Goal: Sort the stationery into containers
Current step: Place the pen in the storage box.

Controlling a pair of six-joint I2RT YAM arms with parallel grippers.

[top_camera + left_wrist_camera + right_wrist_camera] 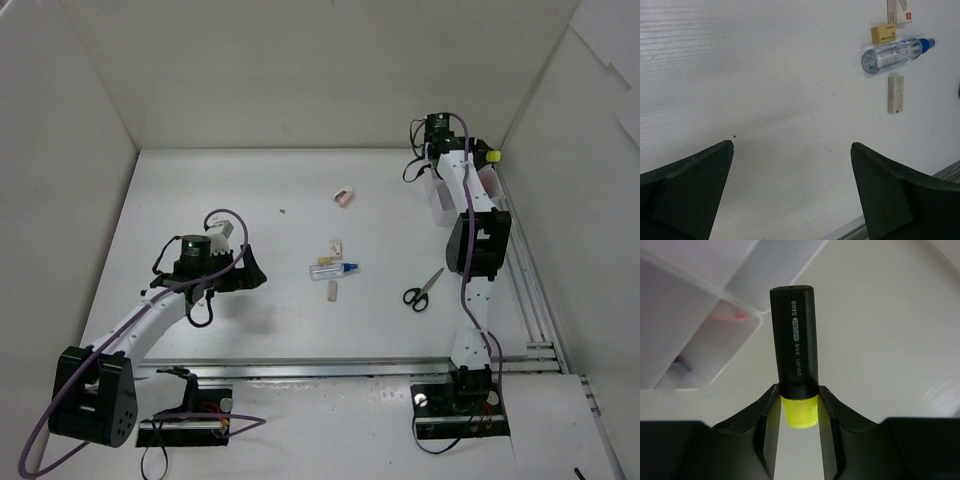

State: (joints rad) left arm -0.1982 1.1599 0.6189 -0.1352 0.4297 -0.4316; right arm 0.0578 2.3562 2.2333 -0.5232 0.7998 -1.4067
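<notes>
My right gripper (799, 390) is shut on a black marker (794, 340) with a yellow cap, which stands out past the fingertips. It hangs beside the white organiser box (695, 340). From above, the gripper (478, 155) and the marker's cap (492, 156) sit at the far right over the box (438, 200), which the arm mostly hides. My left gripper (252, 272) is open and empty over bare table, also in its wrist view (792, 150). A clear blue-capped tube (335, 268) (895, 52), beige erasers (335, 247) (883, 33), a pink eraser (343, 197) and black scissors (423, 290) lie mid-table.
A pale eraser (332, 290) (895, 93) lies just below the tube. White walls enclose the table on three sides. A metal rail (530, 300) runs along the right and front edges.
</notes>
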